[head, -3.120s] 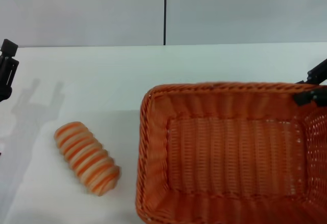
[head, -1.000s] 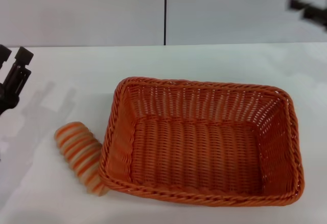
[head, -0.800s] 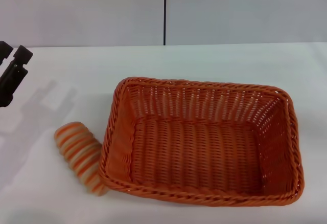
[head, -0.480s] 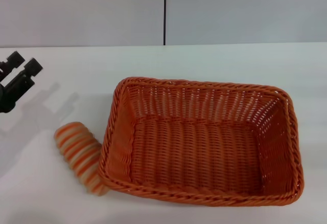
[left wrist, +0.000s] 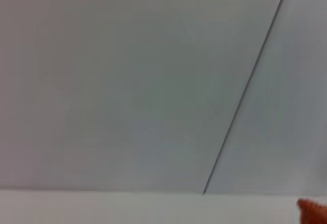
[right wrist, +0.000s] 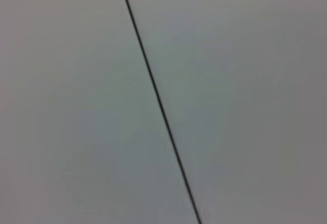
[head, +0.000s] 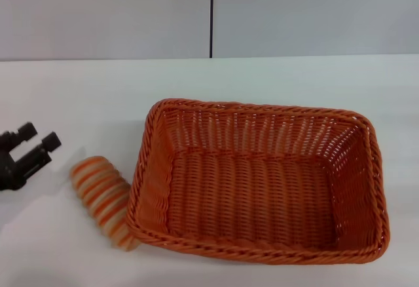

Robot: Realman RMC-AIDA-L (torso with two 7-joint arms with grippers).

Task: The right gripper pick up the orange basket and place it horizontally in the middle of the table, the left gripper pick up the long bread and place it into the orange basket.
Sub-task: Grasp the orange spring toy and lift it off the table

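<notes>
Lying on the table [head: 275,77] at about eight o'clock from the middle of the head view, the long bread [head: 103,198] sits aslant, its near end tucked against and partly hidden by the flared rim of the orange basket [head: 258,179]. It looks like a light toy loaf, probably firm or slightly yielding, with ridged segments that should give the fingers something to bite on; a hold across its middle, at right angles to its length, seems the surest, since the ends taper and could slip out. The basket lies lengthwise across the table's middle, empty, so that part of the task appears done. What stands in the way is that very rim: it touches or overhangs the bread's near end, so a grip there would likely foul the weave, and the far, free half is the better place. The left gripper [head: 34,144] hangs just beside the bread at nine o'clock, fingers apart and holding nothing. The right gripper appears in none of the views. The left wrist view shows only the wall, a strip of table and a sliver of orange.
</notes>
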